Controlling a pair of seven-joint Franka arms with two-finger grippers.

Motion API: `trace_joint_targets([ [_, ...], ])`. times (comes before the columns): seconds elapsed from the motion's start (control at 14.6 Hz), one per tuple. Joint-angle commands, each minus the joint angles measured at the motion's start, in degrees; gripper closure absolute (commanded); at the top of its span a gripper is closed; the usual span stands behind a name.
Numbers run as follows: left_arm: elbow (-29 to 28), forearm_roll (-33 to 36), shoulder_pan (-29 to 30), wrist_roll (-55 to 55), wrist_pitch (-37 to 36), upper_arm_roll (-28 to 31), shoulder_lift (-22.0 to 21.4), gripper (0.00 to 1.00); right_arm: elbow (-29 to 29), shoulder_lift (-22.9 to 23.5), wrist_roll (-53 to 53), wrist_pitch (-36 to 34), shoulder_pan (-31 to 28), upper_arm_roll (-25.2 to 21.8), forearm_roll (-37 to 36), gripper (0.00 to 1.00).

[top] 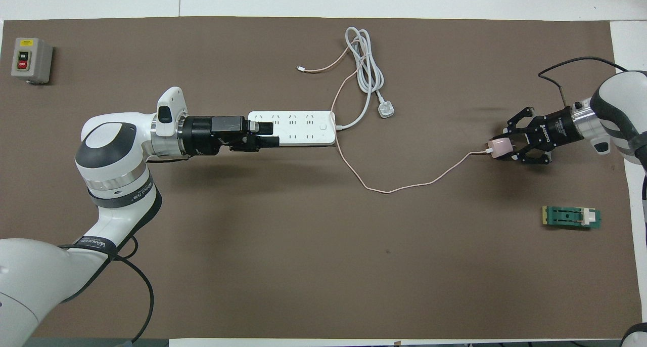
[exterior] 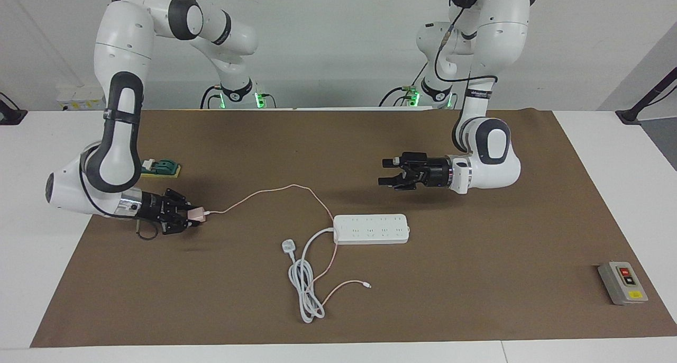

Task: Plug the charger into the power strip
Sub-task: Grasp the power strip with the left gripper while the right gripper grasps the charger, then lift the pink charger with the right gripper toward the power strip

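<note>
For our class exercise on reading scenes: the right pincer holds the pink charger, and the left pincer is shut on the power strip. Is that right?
Not quite. The right pincer does hold the charger, but the left pincer is open and in the air, touching nothing. The facing view shows it apart from the strip; the overhead view only makes it seem to overlap.

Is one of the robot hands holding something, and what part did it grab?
Yes. The right hand holds the pink charger by the sides of its cube body, its cable trailing toward the power strip. The left hand is open and holds nothing.
</note>
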Motion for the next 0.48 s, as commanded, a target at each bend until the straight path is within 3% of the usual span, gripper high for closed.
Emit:
trace_joint_targets([
  [0.0,-0.6,-0.7,0.3,0.9,0.5,1.0,-0.6,0.00,-1.7,-0.1,-1.5,1.9,0.0,0.2,1.0,1.00],
  [0.41,-0.8,-0.7,0.1,1.1,2.8,0.9,-0.6,0.00,0.5,-0.6,1.1,-0.1,0.3,0.6,1.2,1.00],
])
